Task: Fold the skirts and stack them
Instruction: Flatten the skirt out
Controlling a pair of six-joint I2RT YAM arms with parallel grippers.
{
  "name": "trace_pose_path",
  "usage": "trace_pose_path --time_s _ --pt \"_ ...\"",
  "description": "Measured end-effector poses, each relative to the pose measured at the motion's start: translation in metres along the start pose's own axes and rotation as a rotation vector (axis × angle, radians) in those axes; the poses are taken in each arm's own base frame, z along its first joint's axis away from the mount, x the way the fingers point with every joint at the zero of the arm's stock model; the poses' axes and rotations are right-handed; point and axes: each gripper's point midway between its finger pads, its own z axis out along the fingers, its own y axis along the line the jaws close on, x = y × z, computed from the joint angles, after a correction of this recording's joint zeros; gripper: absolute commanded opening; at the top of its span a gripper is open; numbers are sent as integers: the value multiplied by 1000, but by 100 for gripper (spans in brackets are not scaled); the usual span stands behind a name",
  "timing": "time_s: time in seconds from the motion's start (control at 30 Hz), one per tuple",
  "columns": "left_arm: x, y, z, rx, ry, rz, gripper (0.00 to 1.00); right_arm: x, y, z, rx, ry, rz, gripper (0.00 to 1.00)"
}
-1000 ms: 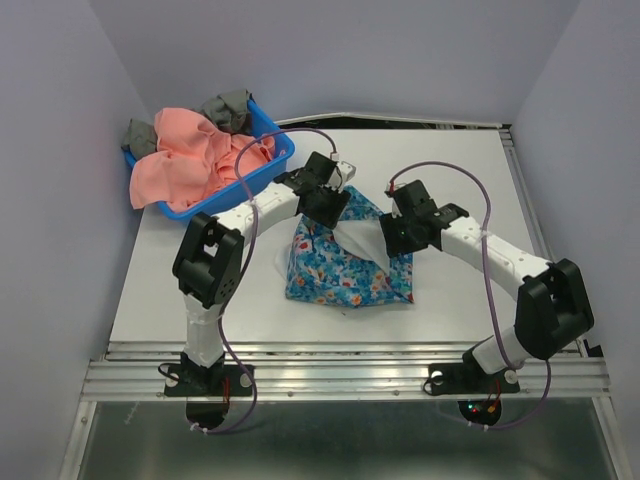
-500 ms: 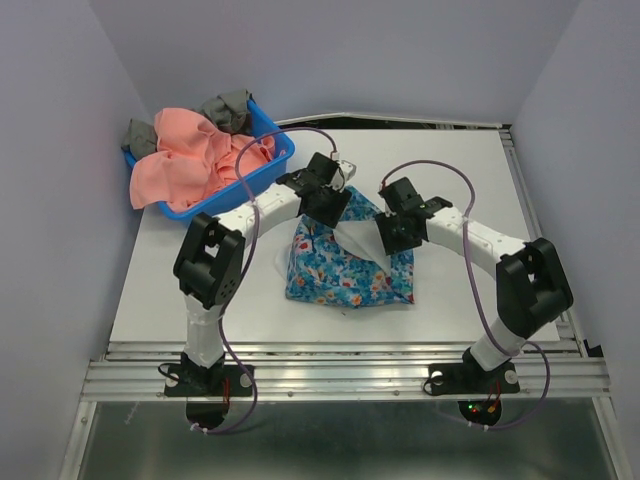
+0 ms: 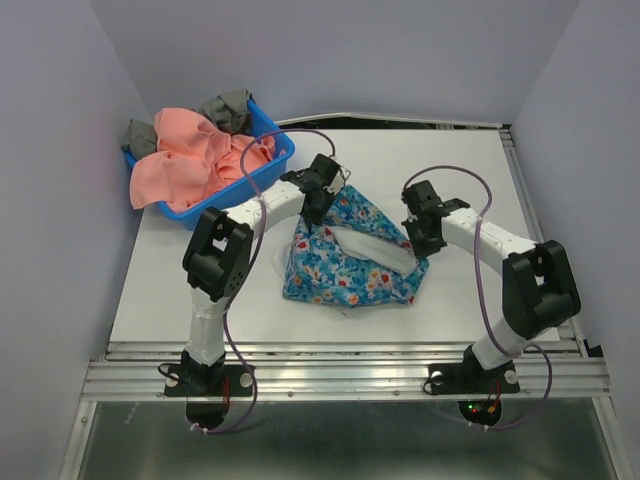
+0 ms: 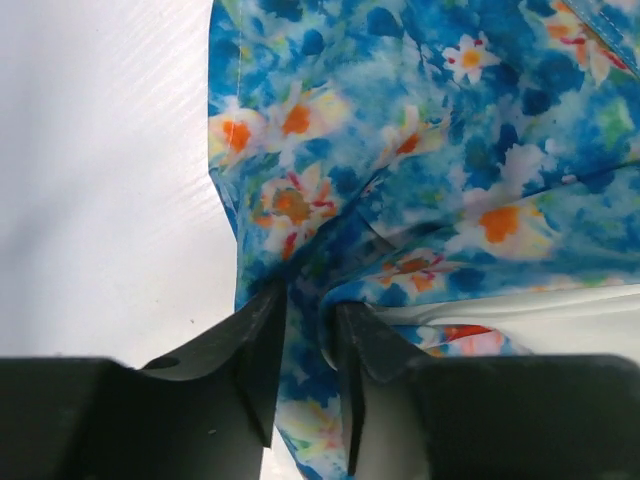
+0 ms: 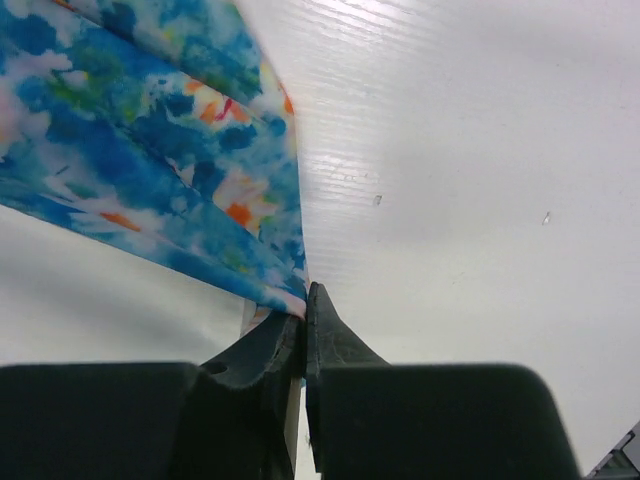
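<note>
Blue skirt (image 3: 345, 272) is between closing fingers of left claw (image 4: 305, 312) and in tightly closed right claw (image 5: 304, 302).

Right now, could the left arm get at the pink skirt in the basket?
Probably not yet: its claw is still closing on the blue skirt. The basket sits close by, nothing between.

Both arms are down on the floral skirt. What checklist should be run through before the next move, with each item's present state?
1. Left fingers pinching a fold of the floral skirt: not yet, still closing.
2. Right fingers closed on the skirt's edge: ok, though only a thin edge is caught.
3. Skirt lying flat: not ok, it is bunched with white lining showing.
4. Pink skirt out of the way in the basket: ok.
5. Grips firm enough to lift: cannot tell.
</note>
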Motion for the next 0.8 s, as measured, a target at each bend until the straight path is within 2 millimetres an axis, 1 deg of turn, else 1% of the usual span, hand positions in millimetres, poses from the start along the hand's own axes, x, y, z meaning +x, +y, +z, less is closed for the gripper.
trace_pose_path --time_s 0.07,0.1,0.13,0.17,0.33,0.4,0.43,0.47,0.53,0.57,0.6,0.63,0.67,0.7,0.73,0.77,0.8 --pt "-2 0 -2 21 0 8 18 4 -5 4 -6 9 -1 6" --pt "-6 -1 -5 41 -5 19 9 5 -8 5 -12 9 -5 6" --pt "-9 -2 -7 51 -11 27 4 6 -9 6 -16 9 -10 2" --pt "-14 -2 -10 63 -21 39 0 5 -11 5 -20 4 -15 1" --pt "-38 2 -25 146 -73 82 0 -6 -25 -1 -43 -49 -20 1" --pt "-49 7 -33 174 -102 103 0 -15 -31 -6 -49 -80 -36 1" --pt "-54 8 -37 192 -117 120 0 -22 -35 -10 -50 -96 -48 1" --pt "-63 11 -45 220 -143 142 0 -34 -43 -16 -50 -122 -48 1" --pt "-79 14 -61 286 -198 176 0 -63 -65 -33 -29 -195 -41 1" --pt "-95 15 -77 343 -258 201 0 -76 -75 -41 -19 -230 -36 1" --pt "-112 19 -99 404 -327 220 0 -97 -91 -56 -2 -293 -25 1" --pt "-121 21 -112 436 -367 231 0 -108 -100 -64 5 -330 -23 1" --pt "-139 29 -139 485 -455 258 0 -127 -113 -81 14 -396 -19 1" --pt "-150 33 -162 524 -526 290 0 -141 -118 -92 4 -449 -42 1" --pt "-158 38 -179 540 -576 307 0 -150 -120 -101 2 -486 -52 1" --pt "-162 42 -197 557 -623 333 0 -157 -120 -109 -4 -525 -78 1" --pt "-160 43 -211 585 -646 352 0 -158 -118 -114 -14 -543 -96 1"
